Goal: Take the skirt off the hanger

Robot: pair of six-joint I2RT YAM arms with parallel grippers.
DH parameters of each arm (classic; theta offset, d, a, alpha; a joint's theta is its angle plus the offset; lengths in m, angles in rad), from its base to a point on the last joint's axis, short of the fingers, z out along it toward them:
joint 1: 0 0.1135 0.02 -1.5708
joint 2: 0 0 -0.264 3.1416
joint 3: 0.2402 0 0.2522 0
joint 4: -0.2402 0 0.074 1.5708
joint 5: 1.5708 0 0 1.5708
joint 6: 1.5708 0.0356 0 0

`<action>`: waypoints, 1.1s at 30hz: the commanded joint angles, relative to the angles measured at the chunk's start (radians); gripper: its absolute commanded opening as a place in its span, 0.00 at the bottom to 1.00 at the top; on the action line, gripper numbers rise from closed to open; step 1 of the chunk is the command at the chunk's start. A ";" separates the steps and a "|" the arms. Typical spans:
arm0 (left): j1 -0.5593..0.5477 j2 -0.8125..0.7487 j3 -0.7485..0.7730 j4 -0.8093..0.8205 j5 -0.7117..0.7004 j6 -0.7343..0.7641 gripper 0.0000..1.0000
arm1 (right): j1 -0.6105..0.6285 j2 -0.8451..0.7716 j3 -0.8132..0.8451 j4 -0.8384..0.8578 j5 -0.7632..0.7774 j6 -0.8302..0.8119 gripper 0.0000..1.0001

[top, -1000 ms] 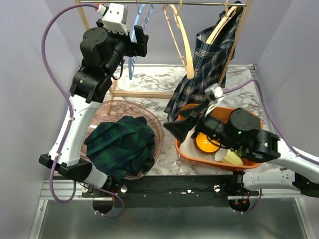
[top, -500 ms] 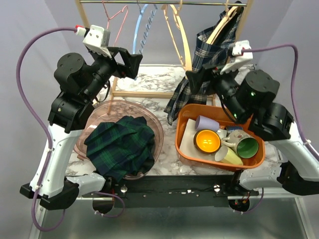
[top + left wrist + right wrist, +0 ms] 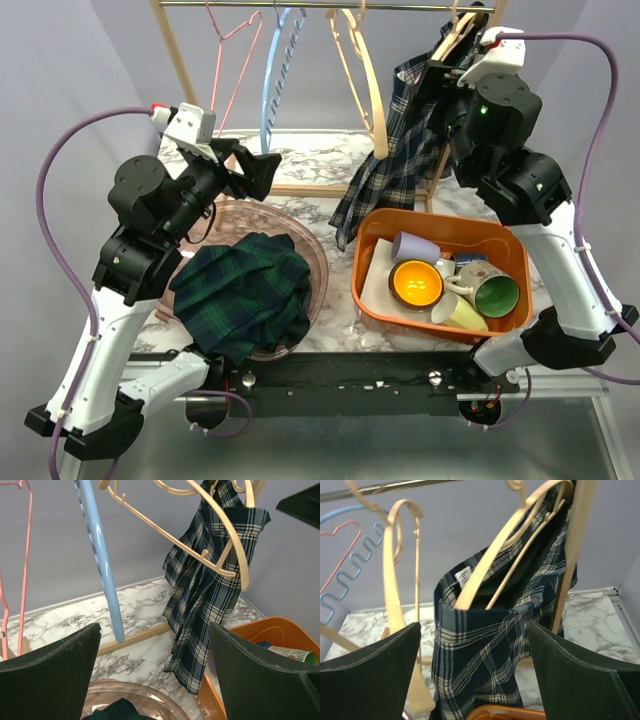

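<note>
The right gripper (image 3: 474, 625) has moved back and a little up from high over the bin (image 3: 372, 290) to just under the rail's right end, where it faces the top of the skirt (image 3: 395, 170). The cups (image 3: 415, 283) it covered now show. The left gripper (image 3: 154, 625) has dropped from just under the rail, by the blue hanger (image 3: 275, 80), to well below it and drawn back leftward. The pink hanger (image 3: 228, 60), hidden behind that arm before, is now in sight.

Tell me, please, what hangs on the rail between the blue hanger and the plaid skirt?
An empty tan hanger hangs there, between the blue hanger and the plaid skirt; the top external view shows it best.
</note>
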 commanded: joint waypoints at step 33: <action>-0.013 -0.159 -0.182 0.169 -0.142 -0.042 0.99 | -0.076 -0.046 -0.299 0.097 0.040 0.075 0.76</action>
